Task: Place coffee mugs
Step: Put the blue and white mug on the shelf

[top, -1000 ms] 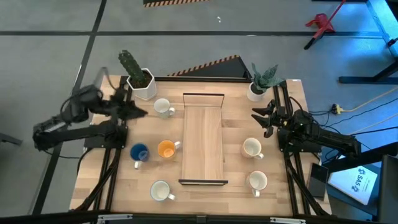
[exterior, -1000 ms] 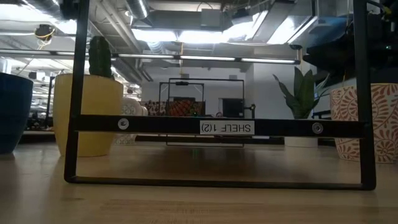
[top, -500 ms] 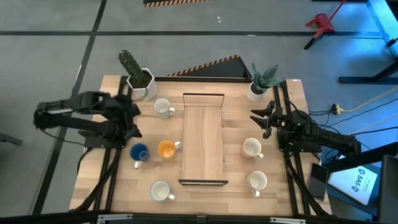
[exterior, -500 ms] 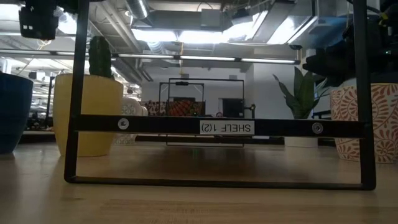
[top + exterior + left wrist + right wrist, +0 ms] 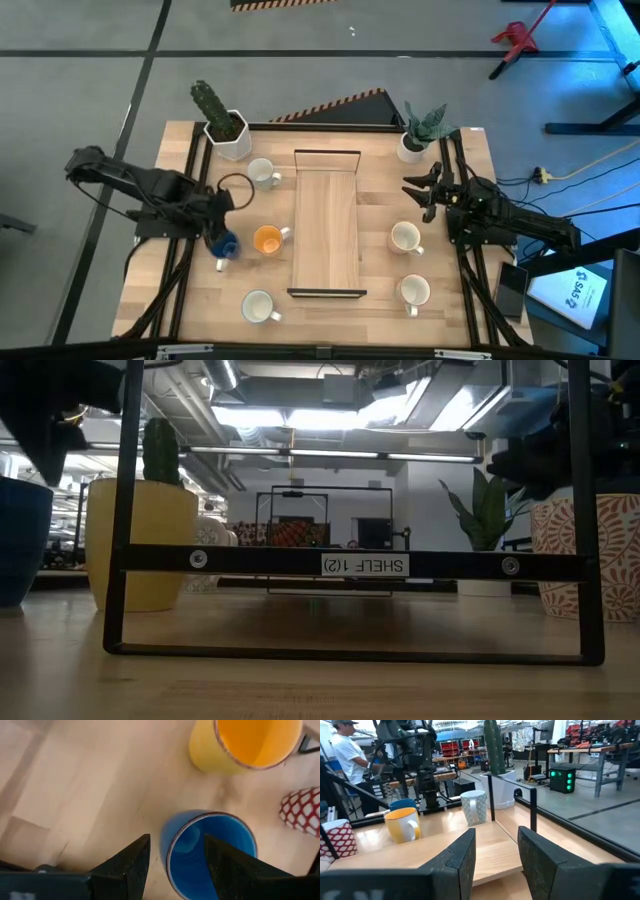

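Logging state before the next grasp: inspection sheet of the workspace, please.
Surface: wooden table, shelf in the middle.
Job's things: six mugs on the table, none on the shelf; blue mug, orange mug.
Clutter: cactus pot, plant pot.
Pincers: left pincer open, over the blue mug's rim; right pincer open, empty, at the right side.
Cables: yellow cable on the floor.
Surroundings: person beyond the table.

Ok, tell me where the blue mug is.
High view: the blue mug stands left of the orange mug, under the open left gripper.
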